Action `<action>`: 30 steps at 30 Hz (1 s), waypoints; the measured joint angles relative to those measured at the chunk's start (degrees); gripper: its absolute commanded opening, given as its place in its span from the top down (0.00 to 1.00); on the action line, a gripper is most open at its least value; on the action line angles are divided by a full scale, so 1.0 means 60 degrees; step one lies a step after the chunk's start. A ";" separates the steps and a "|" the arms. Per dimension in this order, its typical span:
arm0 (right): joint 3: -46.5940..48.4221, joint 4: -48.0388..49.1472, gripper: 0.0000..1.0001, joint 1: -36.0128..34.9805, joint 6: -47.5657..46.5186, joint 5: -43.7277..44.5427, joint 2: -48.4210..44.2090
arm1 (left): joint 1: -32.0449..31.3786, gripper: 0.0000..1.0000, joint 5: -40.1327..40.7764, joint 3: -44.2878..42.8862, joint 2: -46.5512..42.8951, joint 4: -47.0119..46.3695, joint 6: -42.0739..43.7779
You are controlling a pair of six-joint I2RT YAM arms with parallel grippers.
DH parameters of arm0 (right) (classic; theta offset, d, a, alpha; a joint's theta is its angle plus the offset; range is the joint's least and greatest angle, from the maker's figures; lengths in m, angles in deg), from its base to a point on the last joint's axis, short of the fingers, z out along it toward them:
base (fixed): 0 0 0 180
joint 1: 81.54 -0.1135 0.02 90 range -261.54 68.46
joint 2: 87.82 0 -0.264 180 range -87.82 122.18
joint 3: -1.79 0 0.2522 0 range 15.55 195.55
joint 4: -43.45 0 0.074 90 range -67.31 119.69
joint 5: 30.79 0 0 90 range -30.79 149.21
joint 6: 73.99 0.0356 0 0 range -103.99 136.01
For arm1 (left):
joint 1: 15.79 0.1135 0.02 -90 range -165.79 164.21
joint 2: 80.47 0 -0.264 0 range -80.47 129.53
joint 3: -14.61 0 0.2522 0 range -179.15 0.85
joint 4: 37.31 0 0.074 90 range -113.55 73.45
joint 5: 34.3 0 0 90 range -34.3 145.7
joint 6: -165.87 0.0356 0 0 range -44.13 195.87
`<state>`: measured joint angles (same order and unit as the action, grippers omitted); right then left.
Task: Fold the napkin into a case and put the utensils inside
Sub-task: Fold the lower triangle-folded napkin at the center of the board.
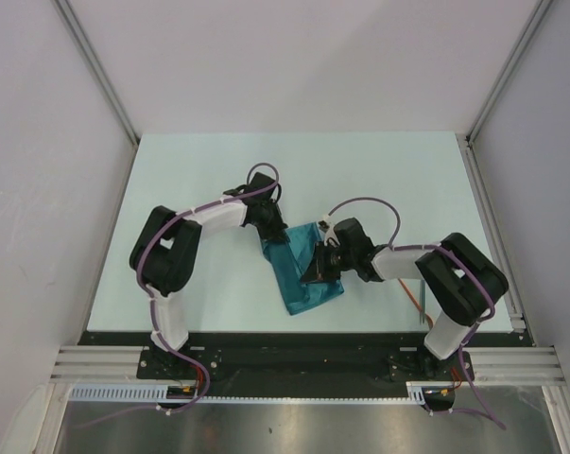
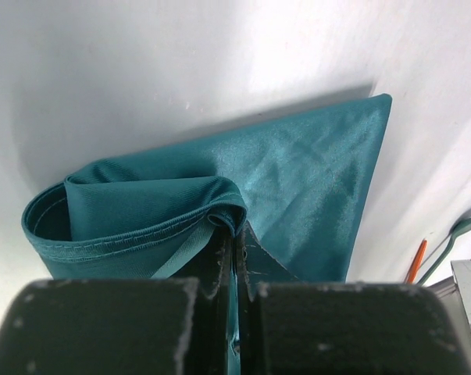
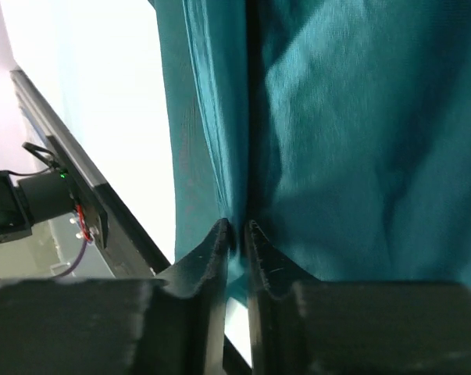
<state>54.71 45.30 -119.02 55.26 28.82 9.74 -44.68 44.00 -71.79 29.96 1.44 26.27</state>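
Observation:
The teal napkin (image 1: 302,274) lies partly folded on the white table between both arms. My left gripper (image 1: 270,230) is shut on the napkin's folded hemmed edge (image 2: 141,219), which curls up at the fingertips in the left wrist view. My right gripper (image 1: 315,270) is shut on a fold of the napkin (image 3: 329,141), with cloth pinched between its tips. A thin orange-red utensil (image 2: 415,262) shows at the right edge of the left wrist view, and as an orange sliver by the right arm (image 1: 416,301) in the top view.
A teal-green spoon-like utensil (image 2: 458,234) lies beside the orange one. The table's black front rail (image 1: 294,338) runs just below the napkin. Grey walls stand on three sides.

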 measured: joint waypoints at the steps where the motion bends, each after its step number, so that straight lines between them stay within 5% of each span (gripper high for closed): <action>1: 0.0047 -0.0277 0.71 0.0015 -0.0087 0.0047 -0.0109 | -0.0004 1.00 0.0007 -0.0018 0.0022 -0.0029 0.0000; 6: 0.0590 -0.2364 0.45 0.0004 -0.0856 0.0696 -0.1045 | -0.0004 1.00 0.0044 -0.0087 0.0109 -0.0200 -0.0029; 8: 0.0820 -0.2943 0.42 -0.0069 -0.1126 0.0918 -0.1472 | -0.0004 1.00 0.0095 -0.0117 0.0164 -0.0291 -0.0069; 30: 0.1169 -0.4408 0.41 -0.0557 -0.2339 0.2065 -0.1129 | -0.0026 0.99 0.0095 -0.0109 0.0193 -0.0306 0.0120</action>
<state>61.72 18.86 -122.36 41.22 41.21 2.96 -44.83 44.57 -72.45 31.12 -0.39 26.99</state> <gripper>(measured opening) 0.623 0.012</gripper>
